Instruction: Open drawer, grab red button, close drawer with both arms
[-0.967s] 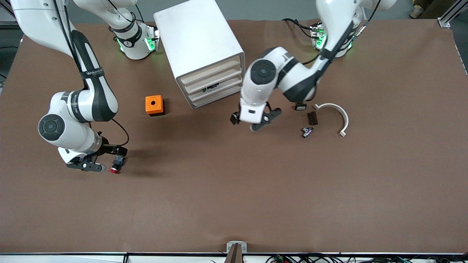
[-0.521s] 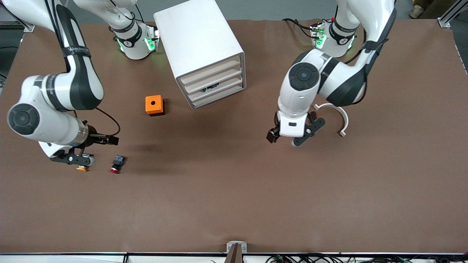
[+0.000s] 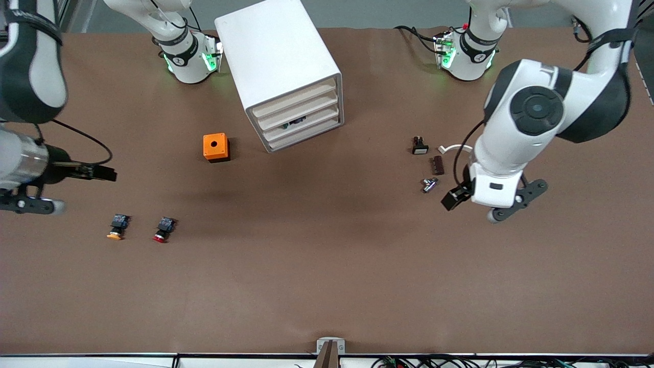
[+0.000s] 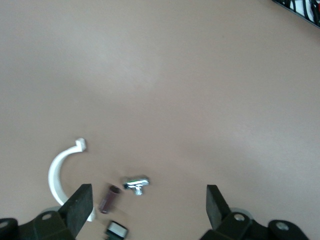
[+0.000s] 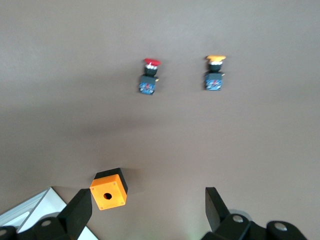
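Button (image 3: 162, 229) with the red cap lies loose on the table (image 3: 327, 286) in my front view, toward the right arm's end, beside an orange-capped twin (image 3: 117, 227) and nearer the camera than the orange box (image 3: 215, 147). All three drawers of the cabinet (image 3: 278, 56) look pushed in, the drawer (image 3: 301, 122) with something dark just visible in it too; I cannot tell what it is. My right gripper (image 3: 28, 197) hangs at the frame's edge over bare table, empty. My left gripper (image 3: 491, 202) hovers near the small metal part (image 3: 428, 184), the brown piece (image 3: 437, 165) and the black button (image 3: 419, 146), holding nothing.

Left wrist view: fingers (image 4: 80, 206) spread wide above the white curved clip (image 4: 60, 175) and those small parts.

Right wrist view: fingers (image 5: 80, 212) apart too, with both buttons and the orange box below.

I judge the task essentially finished. All that remains for me is to park both arms clear of the cabinet.
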